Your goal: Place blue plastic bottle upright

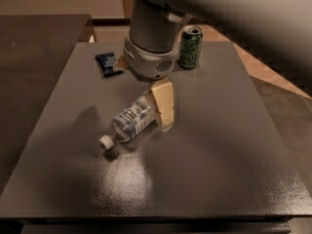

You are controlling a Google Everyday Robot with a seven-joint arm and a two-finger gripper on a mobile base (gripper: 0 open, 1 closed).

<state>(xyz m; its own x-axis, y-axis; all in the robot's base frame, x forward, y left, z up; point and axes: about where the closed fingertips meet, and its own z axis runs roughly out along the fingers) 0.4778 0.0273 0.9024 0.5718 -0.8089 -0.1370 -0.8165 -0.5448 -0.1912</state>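
Observation:
The blue plastic bottle (130,122) lies on its side near the middle of the dark grey table (219,160). Its white cap (105,141) points to the front left and its base points back right. My gripper (163,117) hangs down from the grey wrist (148,57). It is low over the table, right at the bottle's base end, and hides part of that end. I cannot tell whether it touches the bottle.
A green drink can (190,47) stands upright at the back of the table, right of the wrist. A flat dark blue packet (108,64) lies at the back left. A second dark table (34,38) adjoins on the left.

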